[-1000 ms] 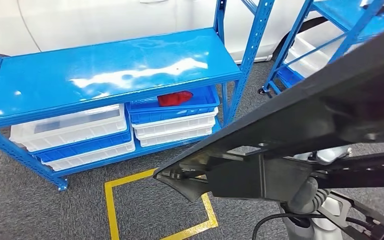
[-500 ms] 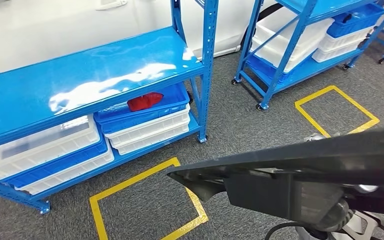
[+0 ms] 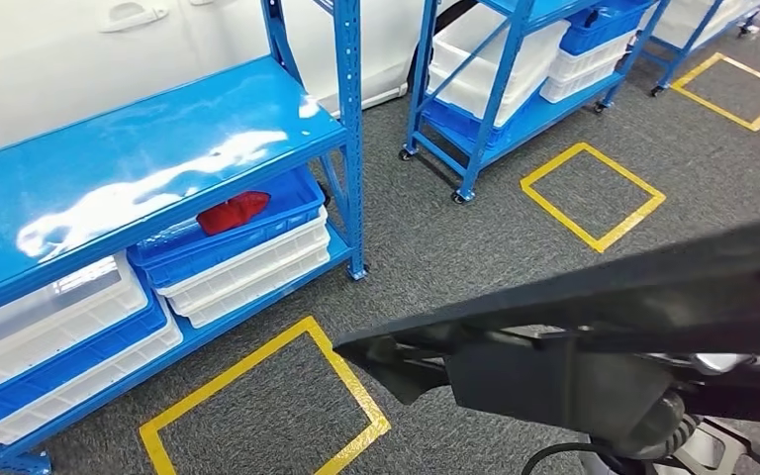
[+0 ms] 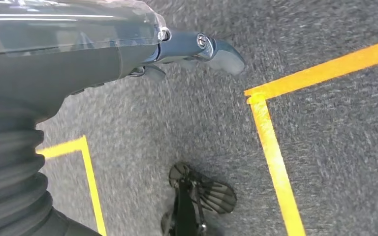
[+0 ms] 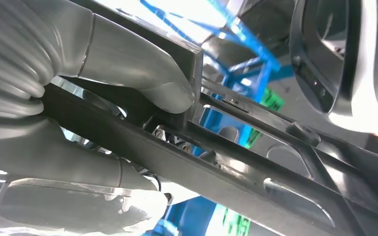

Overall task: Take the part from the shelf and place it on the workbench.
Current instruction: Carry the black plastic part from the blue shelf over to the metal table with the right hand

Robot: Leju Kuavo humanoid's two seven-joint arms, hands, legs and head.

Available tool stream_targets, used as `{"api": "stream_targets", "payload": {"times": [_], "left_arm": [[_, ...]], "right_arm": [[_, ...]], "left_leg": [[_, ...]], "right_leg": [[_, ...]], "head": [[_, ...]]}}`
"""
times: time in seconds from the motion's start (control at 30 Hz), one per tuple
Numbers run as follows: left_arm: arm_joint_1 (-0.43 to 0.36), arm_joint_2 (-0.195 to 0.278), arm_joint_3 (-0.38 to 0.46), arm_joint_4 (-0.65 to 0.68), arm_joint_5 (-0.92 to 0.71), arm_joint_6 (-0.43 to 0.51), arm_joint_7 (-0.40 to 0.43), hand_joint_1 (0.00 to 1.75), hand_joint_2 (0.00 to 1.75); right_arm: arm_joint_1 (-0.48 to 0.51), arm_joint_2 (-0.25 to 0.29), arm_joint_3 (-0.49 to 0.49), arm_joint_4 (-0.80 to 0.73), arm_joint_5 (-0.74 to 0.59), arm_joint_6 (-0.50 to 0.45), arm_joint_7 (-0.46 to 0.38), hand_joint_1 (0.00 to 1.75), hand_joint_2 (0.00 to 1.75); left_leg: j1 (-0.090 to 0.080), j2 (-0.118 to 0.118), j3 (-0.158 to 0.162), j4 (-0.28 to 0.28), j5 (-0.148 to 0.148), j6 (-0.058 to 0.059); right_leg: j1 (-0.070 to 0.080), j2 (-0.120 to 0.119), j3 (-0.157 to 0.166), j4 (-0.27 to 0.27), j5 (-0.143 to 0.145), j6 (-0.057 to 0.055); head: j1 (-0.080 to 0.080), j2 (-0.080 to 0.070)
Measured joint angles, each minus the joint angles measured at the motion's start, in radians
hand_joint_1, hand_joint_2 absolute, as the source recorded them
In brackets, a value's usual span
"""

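- Long black plastic part [image 3: 594, 307] off the shelf already, carried low across the head view, above grey carpet [image 3: 455, 237] and yellow floor tape [image 3: 257, 396].
- Right hand [image 5: 128, 78] wrapped around the part: thick grey thumb pressed on one black rib, other fingers [image 5: 78, 196] closed under it, so a firm hold as far as the right wrist view shows.
- Left hand [image 4: 197, 49] hanging over the carpet, holding nothing; dark fingers seen at the edge of the grey cover, but too little visible to tell how far apart.
- Blue metal shelf [image 3: 139, 148] to the left and well apart from the part, with white and blue plastic bins [image 3: 247, 267] and a red object [image 3: 233, 211] in the top blue bin.
- Second blue rack on wheels [image 3: 515, 89] further away.
- Progress, judged: picking finished, carrying under way.
- Remaining: reach the workbench, lower the part on it, release. Workbench not among the things seen, so remaining way hard to judge.
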Motion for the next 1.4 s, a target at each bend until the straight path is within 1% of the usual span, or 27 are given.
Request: {"api": "stream_targets", "payload": {"times": [0.03,0.07,0.1,0.17,0.23,0.3,0.37,0.43,0.5,0.53,0.57,0.6,0.67,0.73,0.8,0.83,0.87,0.93,1.0,1.07,1.1,1.13,1.17,1.23,1.3,1.37,1.4], "left_arm": [[0.002,0.002,0.000,0.000,-0.002,-0.001,0.000,0.00,1.75],[0.002,0.004,0.000,0.000,-0.003,-0.002,0.000,0.00,1.75],[0.001,0.005,0.000,0.000,-0.004,-0.002,0.000,0.00,1.75],[0.000,0.007,-0.001,0.000,-0.004,0.001,0.000,0.00,1.75],[-0.001,0.009,-0.001,0.000,-0.002,0.007,0.002,0.00,1.75],[-0.002,0.011,-0.001,0.000,-0.001,0.012,0.005,0.00,1.75],[-0.005,0.013,-0.001,0.000,-0.002,0.014,0.007,0.00,1.75],[-0.008,0.016,-0.001,0.000,-0.004,0.012,0.007,0.00,1.75],[-0.006,0.021,-0.001,0.000,-0.006,0.010,0.007,0.00,1.75],[-0.003,0.024,-0.001,0.000,-0.006,0.009,0.007,0.00,1.75],[-0.001,0.026,-0.001,0.000,-0.005,0.009,0.007,0.00,1.75],[0.001,0.028,-0.001,0.000,-0.004,0.009,0.007,0.00,1.75],[0.001,0.029,-0.001,0.000,-0.004,0.008,0.007,0.00,1.75],[0.001,0.029,-0.001,0.000,-0.011,0.007,0.009,0.00,1.75],[0.002,0.028,-0.004,0.000,-0.022,0.007,0.017,0.00,1.75],[0.002,0.027,-0.005,0.000,-0.026,0.006,0.022,0.00,1.75],[0.000,0.025,-0.008,0.000,-0.029,0.006,0.027,0.00,1.75],[-0.002,0.020,-0.012,0.000,-0.031,0.006,0.031,0.00,1.75],[0.001,0.015,-0.016,0.000,-0.031,0.005,0.033,0.00,1.75],[0.005,0.011,-0.016,0.000,-0.026,0.005,0.035,0.00,1.75],[0.005,0.009,-0.016,0.000,-0.022,0.006,0.037,0.00,1.75],[0.004,0.007,-0.016,0.000,-0.019,0.009,0.040,0.00,1.75],[0.003,0.005,-0.016,0.000,-0.016,0.014,0.044,0.00,1.75],[0.002,0.000,-0.015,0.000,-0.009,0.027,0.057,0.00,1.75],[0.002,-0.004,-0.013,0.000,-0.003,0.036,0.073,0.00,1.75],[0.001,-0.007,-0.008,0.000,0.003,0.042,0.087,0.00,1.75],[0.000,-0.009,-0.005,0.000,0.007,0.044,0.092,0.00,1.75]], "right_arm": [[0.001,0.002,0.002,0.000,0.008,-0.009,0.000,1.75,1.75],[0.002,0.003,0.003,0.000,0.016,-0.015,0.000,1.75,1.75],[0.003,0.003,0.004,-0.001,0.022,-0.020,0.000,1.75,1.75],[0.003,0.004,0.004,-0.005,0.031,-0.028,0.000,1.75,1.75],[0.001,0.005,0.004,-0.010,0.039,-0.035,0.000,1.75,1.75],[-0.002,0.007,0.005,-0.011,0.041,-0.044,0.000,1.75,1.75],[-0.006,0.008,0.005,-0.012,0.041,-0.057,0.000,1.75,1.75],[-0.015,0.009,0.007,-0.013,0.038,-0.068,0.000,1.75,1.75],[-0.024,0.009,0.008,-0.014,0.035,-0.069,0.000,1.75,1.75],[-0.026,0.010,0.009,-0.014,0.034,-0.066,0.000,1.75,1.75],[-0.026,0.010,0.009,-0.014,0.033,-0.063,0.000,1.75,1.75],[-0.026,0.010,0.009,-0.014,0.032,-0.060,0.000,1.75,1.75],[-0.026,0.010,0.009,-0.014,0.033,-0.054,0.000,1.75,1.75],[-0.027,0.010,0.009,-0.014,0.036,-0.053,0.000,1.75,1.75],[-0.026,0.010,0.012,-0.014,0.037,-0.054,0.000,1.75,1.75],[-0.024,0.009,0.013,-0.014,0.032,-0.053,0.000,1.75,1.75],[-0.022,0.009,0.014,-0.014,0.024,-0.050,0.000,1.75,1.75],[-0.022,0.008,0.019,-0.012,0.004,-0.038,0.000,1.75,1.75],[-0.025,0.007,0.032,-0.006,-0.004,-0.029,0.000,1.75,1.75],[-0.026,0.007,0.052,0.004,0.004,-0.031,0.000,1.75,1.75],[-0.026,0.007,0.063,0.009,0.011,-0.037,0.001,1.75,1.75],[-0.026,0.006,0.075,0.012,0.018,-0.045,0.001,1.75,1.75],[-0.026,0.006,0.088,0.014,0.024,-0.057,0.001,1.75,1.75],[-0.029,0.006,0.114,0.016,0.033,-0.088,0.001,1.75,1.75],[-0.033,0.003,0.137,0.017,0.039,-0.118,0.001,1.75,1.75],[-0.037,-0.001,0.155,0.018,0.042,-0.139,0.001,1.75,1.75],[-0.039,-0.004,0.162,0.018,0.043,-0.147,0.001,1.75,1.75]], "left_leg": [[-0.001,0.014,0.000,0.000,-0.001,0.000],[-0.001,0.027,0.000,0.001,-0.003,-0.001],[-0.001,0.040,0.001,0.001,-0.005,-0.003],[0.000,0.062,0.008,0.001,-0.010,-0.009],[-0.004,0.080,0.016,0.001,-0.018,-0.020],[-0.008,0.099,0.022,0.000,-0.023,-0.032],[-0.007,0.107,0.029,-0.001,-0.030,-0.044],[-0.003,0.067,0.014,0.044,-0.064,-0.052],[-0.002,0.018,-0.046,0.170,-0.128,-0.053],[-0.002,0.008,-0.081,0.239,-0.152,-0.052],[-0.003,0.004,-0.106,0.282,-0.159,-0.052],[-0.003,0.002,-0.115,0.288,-0.144,-0.051],[-0.002,-0.012,-0.084,0.194,-0.069,-0.047],[0.001,-0.058,-0.038,0.073,-0.014,-0.042],[0.000,-0.080,-0.020,0.026,-0.008,-0.035],[0.000,-0.070,-0.018,0.023,-0.007,-0.031],[0.000,-0.059,-0.016,0.019,-0.005,-0.024],[0.002,-0.035,-0.011,0.010,0.001,-0.010],[0.000,-0.008,-0.009,0.006,0.002,-0.002],[-0.002,0.021,-0.008,0.006,-0.001,-0.001],[-0.002,0.035,-0.007,0.006,-0.003,-0.002],[-0.002,0.047,-0.005,0.007,-0.005,-0.003],[-0.002,0.058,-0.002,0.007,-0.008,-0.006],[-0.005,0.077,0.007,0.007,-0.015,-0.014],[-0.009,0.095,0.012,0.006,-0.020,-0.024],[-0.010,0.112,0.018,0.003,-0.025,-0.035],[-0.008,0.101,0.020,0.007,-0.032,-0.041]], "right_leg": [[-0.004,-0.008,-0.030,0.060,-0.021,0.004],[-0.008,-0.013,-0.046,0.092,-0.025,0.008],[-0.012,-0.018,-0.042,0.084,-0.010,0.010],[-0.016,-0.043,0.023,-0.039,0.056,0.010],[-0.007,-0.080,0.087,-0.160,0.094,-0.001],[0.003,-0.085,0.098,-0.190,0.094,-0.016],[0.001,-0.060,0.097,-0.195,0.097,-0.029],[-0.004,-0.039,0.101,-0.204,0.101,-0.042],[-0.004,-0.017,0.103,-0.207,0.103,-0.051],[-0.003,-0.004,0.103,-0.206,0.103,-0.053],[-0.001,0.011,0.103,-0.205,0.103,-0.054],[0.000,0.025,0.104,-0.204,0.102,-0.054],[0.001,0.053,0.106,-0.199,0.100,-0.052],[0.002,0.079,0.103,-0.189,0.095,-0.044],[0.001,0.103,0.094,-0.183,0.095,-0.031],[-0.001,0.114,0.091,-0.185,0.097,-0.024],[-0.002,0.110,0.089,-0.184,0.098,-0.018],[0.000,0.058,0.071,-0.147,0.074,-0.009],[-0.001,-0.001,0.016,-0.035,0.015,-0.001],[-0.007,-0.013,-0.042,0.079,-0.026,0.006],[-0.008,-0.015,-0.049,0.092,-0.021,0.007],[-0.009,-0.020,-0.034,0.064,0.002,0.007],[-0.009,-0.032,0.000,0.001,0.036,0.005],[0.000,-0.081,0.073,-0.136,0.083,-0.009],[0.011,-0.104,0.098,-0.189,0.089,-0.024],[0.011,-0.079,0.096,-0.193,0.092,-0.036],[0.008,-0.066,0.098,-0.199,0.095,-0.041]], "head": [[0.000,0.000],[0.000,0.000],[0.000,0.000],[0.000,0.000],[0.000,0.000],[0.000,0.000],[0.000,0.000],[0.000,0.000],[0.000,0.000],[0.000,0.000],[0.000,0.000],[0.000,0.000],[0.000,0.000],[0.000,0.000],[0.000,0.000],[0.000,0.000],[0.000,0.000],[0.000,0.000],[0.000,0.000],[0.000,0.000],[0.000,0.000],[0.000,0.000],[0.000,0.000],[0.000,0.000],[0.000,0.000],[0.000,0.000],[0.000,0.000]]}}
